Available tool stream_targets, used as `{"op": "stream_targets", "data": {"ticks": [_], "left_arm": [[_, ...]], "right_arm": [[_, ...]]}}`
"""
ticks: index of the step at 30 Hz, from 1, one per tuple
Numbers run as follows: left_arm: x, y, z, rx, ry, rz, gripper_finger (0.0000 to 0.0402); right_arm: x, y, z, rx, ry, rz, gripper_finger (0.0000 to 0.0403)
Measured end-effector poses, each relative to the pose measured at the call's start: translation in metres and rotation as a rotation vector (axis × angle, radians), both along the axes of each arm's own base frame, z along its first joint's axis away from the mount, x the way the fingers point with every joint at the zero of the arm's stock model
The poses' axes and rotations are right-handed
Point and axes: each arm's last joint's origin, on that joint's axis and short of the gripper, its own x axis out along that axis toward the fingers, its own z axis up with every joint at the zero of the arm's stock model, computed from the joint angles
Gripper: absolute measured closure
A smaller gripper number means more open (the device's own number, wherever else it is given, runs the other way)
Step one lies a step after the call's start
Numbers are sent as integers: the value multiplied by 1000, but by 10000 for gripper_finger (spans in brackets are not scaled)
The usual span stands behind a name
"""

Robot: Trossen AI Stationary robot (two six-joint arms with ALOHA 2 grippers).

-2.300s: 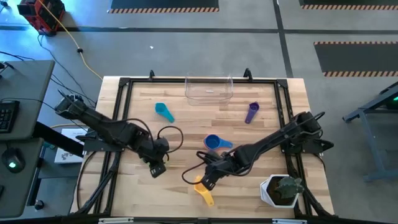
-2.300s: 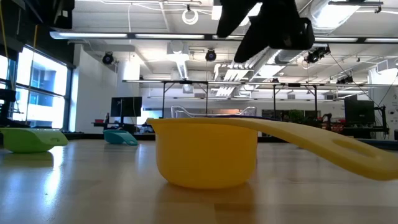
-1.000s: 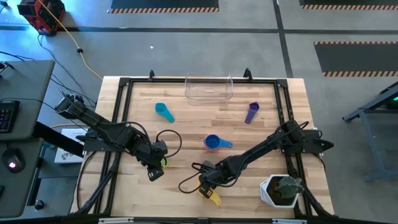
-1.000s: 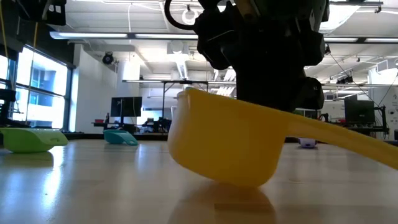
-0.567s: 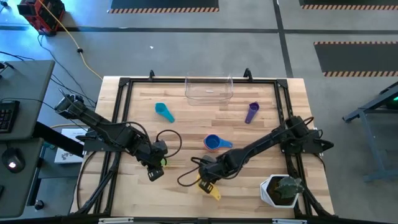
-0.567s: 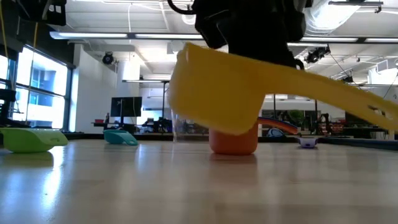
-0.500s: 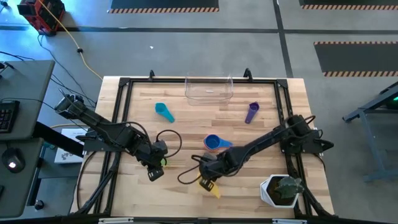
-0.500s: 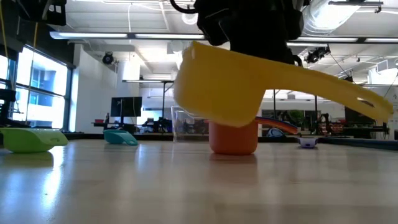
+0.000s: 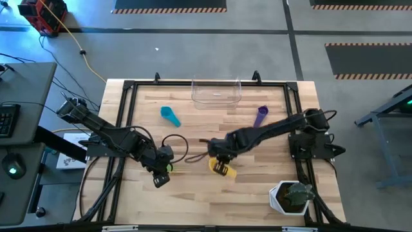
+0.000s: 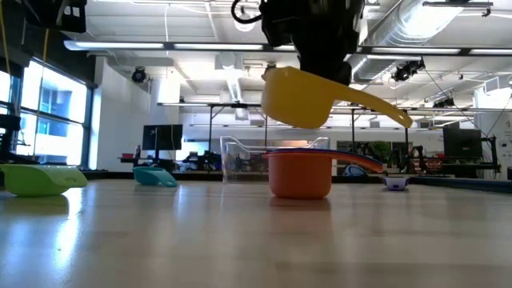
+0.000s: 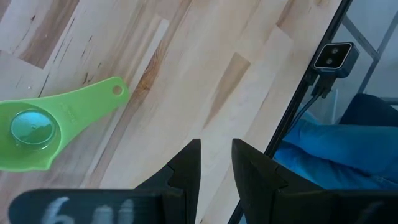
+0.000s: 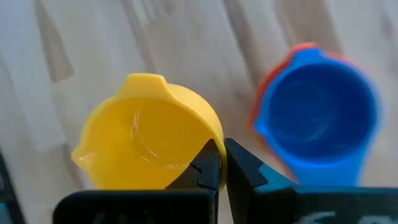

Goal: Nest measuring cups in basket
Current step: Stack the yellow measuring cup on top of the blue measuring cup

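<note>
Nearest the front edge of the light wooden tabletop (image 9: 193,200), the white pot with a green plant (image 9: 291,196) stands at the front right corner. The left gripper (image 9: 161,175) hangs well above the wood toward the front left, its jaws slightly parted and empty, beside the green plastic measuring cup (image 11: 37,130), which lies flat. At mid-table the right gripper (image 9: 220,161) is clenched on the rim of the yellow plastic measuring cup (image 10: 298,98), lifted clear of the wood, mouth up, its flat handle running toward the table's right side. Just beyond it sits the blue measuring cup (image 12: 318,118) nested in the orange one (image 10: 300,176). Farther back lie the teal cup (image 9: 169,115) and the purple cup (image 9: 260,115), the purple one's handle pointing toward the front edge. The clear rectangular plastic basket (image 9: 216,92) stands at the middle of the back edge.
</note>
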Motion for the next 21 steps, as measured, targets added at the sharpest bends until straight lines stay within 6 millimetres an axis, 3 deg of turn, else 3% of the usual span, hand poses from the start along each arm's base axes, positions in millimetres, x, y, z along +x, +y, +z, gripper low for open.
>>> {"op": "stream_targets", "data": {"ticks": [12, 21], "left_arm": [[0, 1, 0, 5, -2, 7, 321], [7, 13, 0, 3, -1, 67, 321]], "right_arm": [[2, -57, 7, -81, -22, 277, 402], [2, -80, 6, -142, -34, 390, 402]]}}
